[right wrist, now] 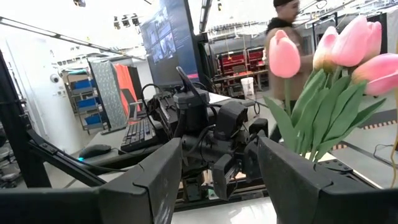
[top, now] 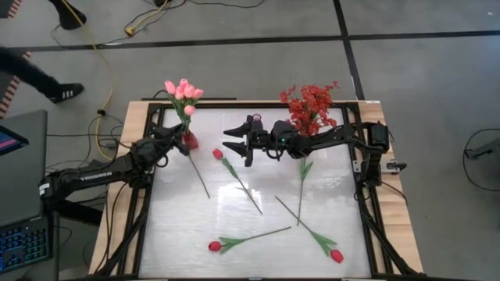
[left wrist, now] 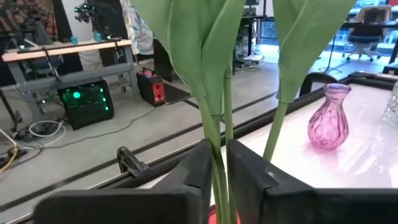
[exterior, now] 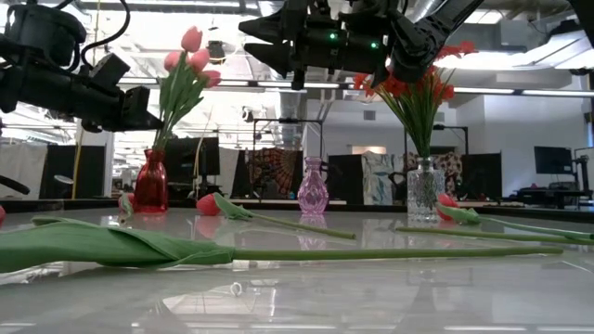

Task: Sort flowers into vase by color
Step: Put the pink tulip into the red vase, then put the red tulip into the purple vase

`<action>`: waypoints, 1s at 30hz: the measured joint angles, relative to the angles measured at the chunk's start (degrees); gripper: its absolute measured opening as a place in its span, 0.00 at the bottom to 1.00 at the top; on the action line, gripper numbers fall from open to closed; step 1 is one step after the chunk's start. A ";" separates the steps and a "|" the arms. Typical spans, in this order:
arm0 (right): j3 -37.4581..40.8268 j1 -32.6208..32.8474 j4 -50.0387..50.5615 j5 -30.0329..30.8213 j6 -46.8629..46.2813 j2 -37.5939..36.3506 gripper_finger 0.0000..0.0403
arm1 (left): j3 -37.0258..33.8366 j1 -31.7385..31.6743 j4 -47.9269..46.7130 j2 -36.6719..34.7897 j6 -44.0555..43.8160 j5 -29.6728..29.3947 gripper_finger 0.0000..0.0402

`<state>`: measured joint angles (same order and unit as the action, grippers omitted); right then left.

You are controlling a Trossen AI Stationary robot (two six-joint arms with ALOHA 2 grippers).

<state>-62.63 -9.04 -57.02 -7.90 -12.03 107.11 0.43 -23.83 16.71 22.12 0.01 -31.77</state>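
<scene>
Left gripper (top: 173,137) is sitting at the red vase (top: 190,140), table's 11 o'clock, fingers (left wrist: 202,168) pinching in on the pink tulip stems (left wrist: 219,143); gap is nearly closed around them, can't tell if they're actually clamped or just slack

Pink tulips (top: 183,91) are standing upright in the red vase, blooms leaning toward 12

Right gripper (top: 234,142) is hovering above the table around 12, jaws wide apart, holding nothing, pointing at the left gripper and the pink bunch

Red sprays (top: 311,105) are sitting in the clear vase (exterior: 424,188) at 1 o'clock, right behind the right arm

Pink glass vase (exterior: 313,188) is standing between the 2 other vases, holding nothing

5 red tulips are lying flat on the table: 1 near centre (top: 218,154), 1 at 7 (top: 214,246), 1 at 5 (top: 337,255), 1 by the red vase, 1 right of centre

The red tulip right of centre is lying with its head under the right arm
</scene>
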 joint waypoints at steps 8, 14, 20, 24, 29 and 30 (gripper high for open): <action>0.00 0.00 -0.01 0.00 0.00 0.00 0.59 | 0.98 0.00 -3.87 -0.03 0.50 0.29 0.33; 0.00 -0.30 0.01 0.02 0.00 0.00 0.59 | 6.29 0.79 -12.70 -0.03 1.33 0.51 0.43; -0.01 -0.55 -0.01 0.12 -0.03 0.00 0.59 | 11.37 2.84 -17.71 -0.06 0.58 0.52 0.46; 0.00 -0.52 0.01 0.26 0.02 0.00 0.59 | 13.79 4.36 -18.62 -0.03 -0.11 0.61 0.46; 0.00 -0.50 0.01 0.26 0.07 0.00 0.59 | 16.14 5.52 -19.33 -0.04 -2.55 0.54 0.46; 0.00 -0.50 0.01 0.26 0.07 0.00 0.59 | 16.75 5.72 -19.93 -0.04 -2.67 0.56 0.46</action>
<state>-62.63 -9.54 -57.01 -7.64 -11.97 107.11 17.18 -18.12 -3.22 22.09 -2.66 -31.21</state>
